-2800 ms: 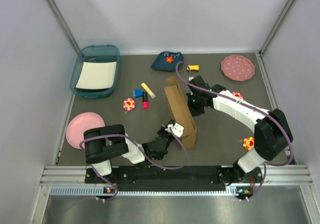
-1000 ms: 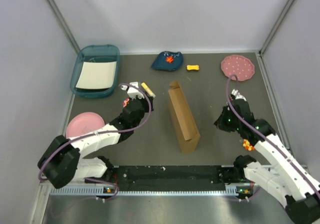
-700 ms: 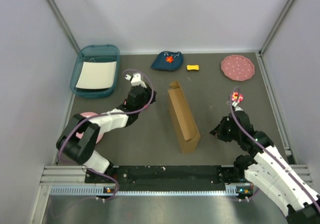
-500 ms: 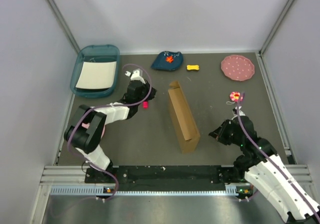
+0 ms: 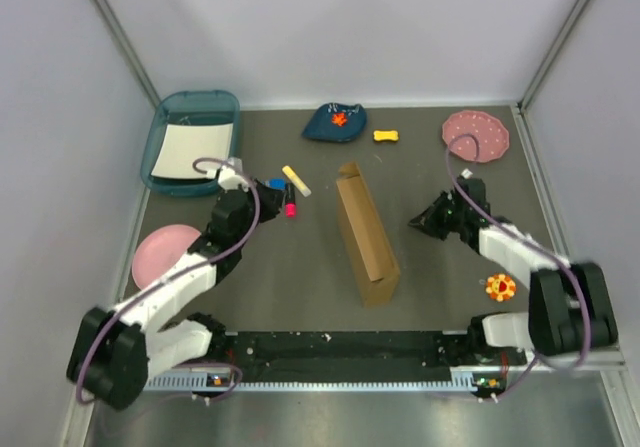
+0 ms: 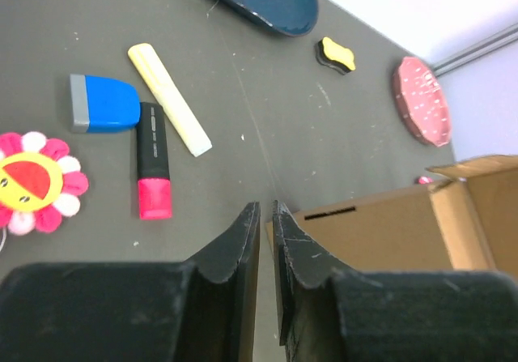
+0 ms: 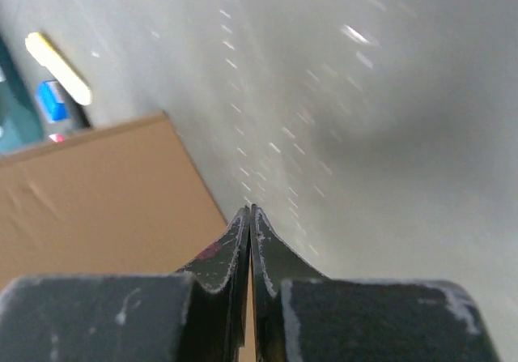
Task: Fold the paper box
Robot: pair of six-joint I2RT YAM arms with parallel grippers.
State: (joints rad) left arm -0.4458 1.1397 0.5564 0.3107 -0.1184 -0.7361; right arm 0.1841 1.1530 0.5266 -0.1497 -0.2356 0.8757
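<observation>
**A robotics lab bench cell**

I am looking down into a walled-off test cell of the kind a robotics lab builds. Plain pale walls (image 5: 350,27) close it in on the left, top and right of the frame. Bare aluminium struts (image 5: 118,35) run up the two upper corners. The work surface is a dark grey mat (image 5: 300,287). Along the bottom edge, a slotted aluminium rail (image 5: 340,352) carries my left arm (image 5: 170,292) and right arm (image 5: 520,252), both draped in loose purple cables (image 5: 215,165). What lies on the mat is an odd mix of props:
- a teal tray (image 5: 160,147) at upper left
- a pink plate (image 5: 160,252)
- a spotted plate (image 5: 476,135)
- a flower toy (image 5: 499,286)
- a yellow marker (image 5: 296,180)
- the paper box (image 5: 365,232) at centre
</observation>
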